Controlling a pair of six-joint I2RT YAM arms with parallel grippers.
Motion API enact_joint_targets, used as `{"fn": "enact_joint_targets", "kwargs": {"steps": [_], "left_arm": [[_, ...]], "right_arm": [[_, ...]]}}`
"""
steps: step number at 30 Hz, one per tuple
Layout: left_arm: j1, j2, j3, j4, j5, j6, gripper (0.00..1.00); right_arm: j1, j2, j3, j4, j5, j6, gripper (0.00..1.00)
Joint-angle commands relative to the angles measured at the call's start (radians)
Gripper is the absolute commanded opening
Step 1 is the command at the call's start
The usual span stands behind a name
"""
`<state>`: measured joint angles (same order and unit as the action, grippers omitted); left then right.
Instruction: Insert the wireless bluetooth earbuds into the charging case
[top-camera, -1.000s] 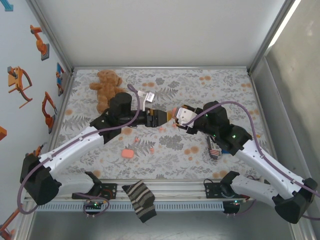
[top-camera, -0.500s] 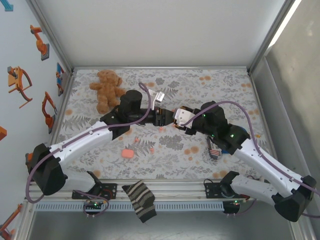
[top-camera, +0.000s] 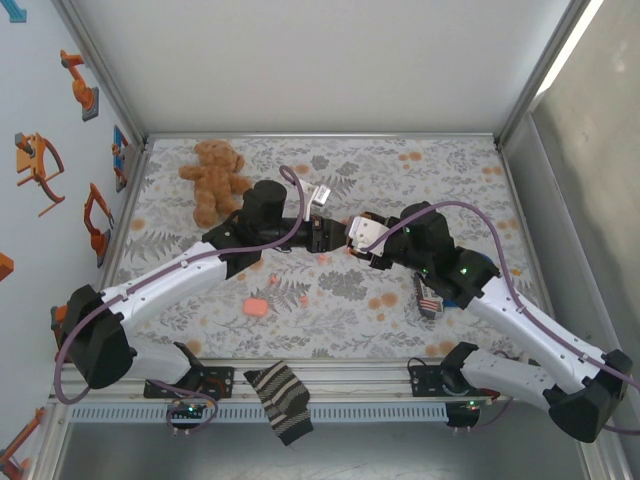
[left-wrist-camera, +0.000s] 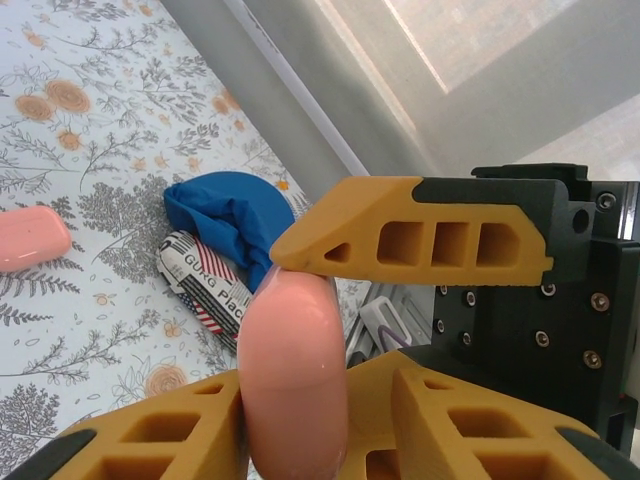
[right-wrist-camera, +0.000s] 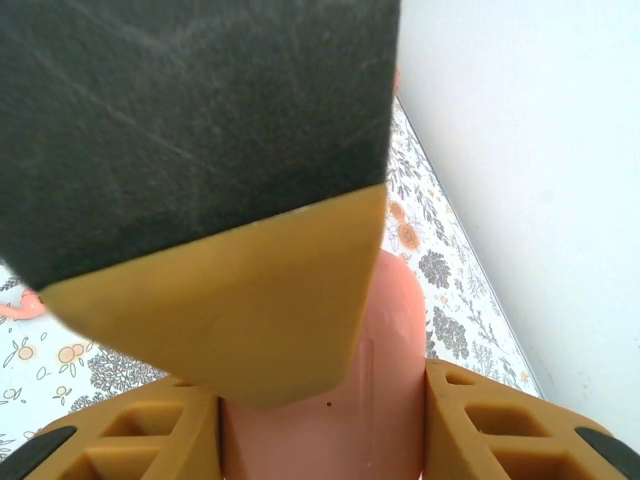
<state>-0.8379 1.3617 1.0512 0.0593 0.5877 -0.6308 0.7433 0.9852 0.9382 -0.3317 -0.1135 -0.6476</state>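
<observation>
Bright, even daylight, seemingly from the upper right; nearest surfaces in both wrist views blur.

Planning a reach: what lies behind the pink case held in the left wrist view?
Behind the pink case: a blue cloth and a flag-printed roll; the case covers part of each.
</observation>
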Motion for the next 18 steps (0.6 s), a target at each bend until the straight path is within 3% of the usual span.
{"fn": "enact_joint_targets", "kwargs": {"steps": [1,14,18], "left_arm": [[-0.009,0.005,0.033,0.005,0.030,0.025,0.35],[-0.009,-0.016,0.030,-0.010,0.019,0.053,0.18],[-0.009,-0.037,0.008,0.014,0.001,0.070,0.16]], "right_arm": [[0.007,-0.006,0.034,0.023,0.019,0.022,0.40],[0.008,-0.002,0.054,-0.005,0.002,0.038,0.43],[0.008,-0.012,0.059,-0.008,-0.014,0.057,0.53]]}}
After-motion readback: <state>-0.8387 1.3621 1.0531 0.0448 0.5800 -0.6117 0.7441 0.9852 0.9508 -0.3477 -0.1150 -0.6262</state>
